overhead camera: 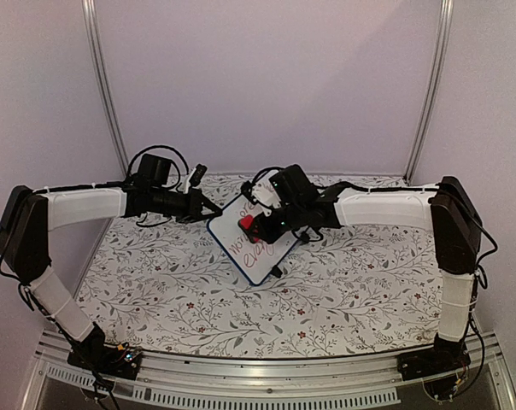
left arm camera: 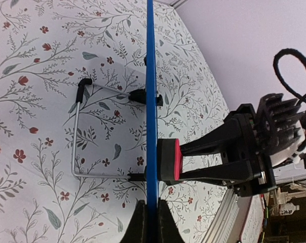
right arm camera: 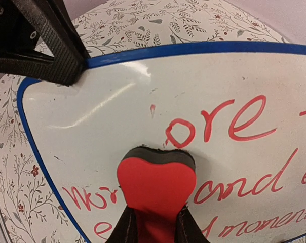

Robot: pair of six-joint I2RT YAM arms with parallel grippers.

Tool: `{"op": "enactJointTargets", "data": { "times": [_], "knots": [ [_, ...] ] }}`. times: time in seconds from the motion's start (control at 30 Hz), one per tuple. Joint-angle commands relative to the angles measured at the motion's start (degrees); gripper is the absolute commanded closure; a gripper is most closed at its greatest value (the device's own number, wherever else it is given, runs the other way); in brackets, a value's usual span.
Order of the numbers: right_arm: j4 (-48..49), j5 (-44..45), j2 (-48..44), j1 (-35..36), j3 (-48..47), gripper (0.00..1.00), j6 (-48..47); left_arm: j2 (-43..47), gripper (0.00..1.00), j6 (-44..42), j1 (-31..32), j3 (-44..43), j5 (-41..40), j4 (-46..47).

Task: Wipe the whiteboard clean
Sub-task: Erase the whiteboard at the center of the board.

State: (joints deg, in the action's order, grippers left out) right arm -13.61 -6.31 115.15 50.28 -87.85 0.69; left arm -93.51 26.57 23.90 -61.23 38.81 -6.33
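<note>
My whiteboard [overhead camera: 256, 241] stands propped mid-surface [overhead camera: 352, 290]. My left claw [left arm camera: 152, 215] is clamped on its blue edge, and my right claw [right arm camera: 155, 225] presses the eraser [right arm camera: 155, 182] to the board. Only the patch at ten o'clock of the eraser looks wiped. I judge most of the red writing [right arm camera: 244, 121] is still to erase.

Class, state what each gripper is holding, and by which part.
The left gripper clamps the whiteboard by its blue frame edge; right gripper pinches the red eraser by its sides.

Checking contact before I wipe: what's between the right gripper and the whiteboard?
The red eraser, pinched in the right gripper, pressed against the whiteboard; see left wrist view.
</note>
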Motion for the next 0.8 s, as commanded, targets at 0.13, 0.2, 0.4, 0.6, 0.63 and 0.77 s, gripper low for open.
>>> {"op": "enactJointTargets", "data": {
  "times": [0.13, 0.2, 0.4, 0.6, 0.63, 0.77],
  "knots": [
    [-2.3, 0.4, -0.9, -0.5, 2.7, 0.87, 1.3, 0.0, 1.0, -0.8, 1.5, 0.0, 2.8, 0.8],
    [-2.3, 0.8, -0.6, -0.5, 1.5, 0.87, 1.2, 0.0, 1.0, -0.8, 1.6, 0.0, 2.9, 0.8],
    [-2.8, 1.5, 1.8, -1.4, -4.9, 0.87, 1.5, -0.1, 1.0, -0.8, 1.6, 0.0, 3.0, 0.7],
    [-4.6, 0.9, 5.3, -1.9, -11.5, 0.87, 1.4, 0.0, 1.0, -0.9, 1.6, -0.1, 3.0, 0.7],
    [-4.9, 0.6, 5.6, -1.9, -12.2, 0.87, 1.3, 0.0, 1.0, -0.9, 1.6, -0.1, 3.2, 0.7],
    [-5.1, -0.1, 6.5, -1.9, -13.0, 0.87, 1.3, 0.1, 1.0, -1.0, 1.5, -0.1, 3.1, 0.7]
  ]
}}
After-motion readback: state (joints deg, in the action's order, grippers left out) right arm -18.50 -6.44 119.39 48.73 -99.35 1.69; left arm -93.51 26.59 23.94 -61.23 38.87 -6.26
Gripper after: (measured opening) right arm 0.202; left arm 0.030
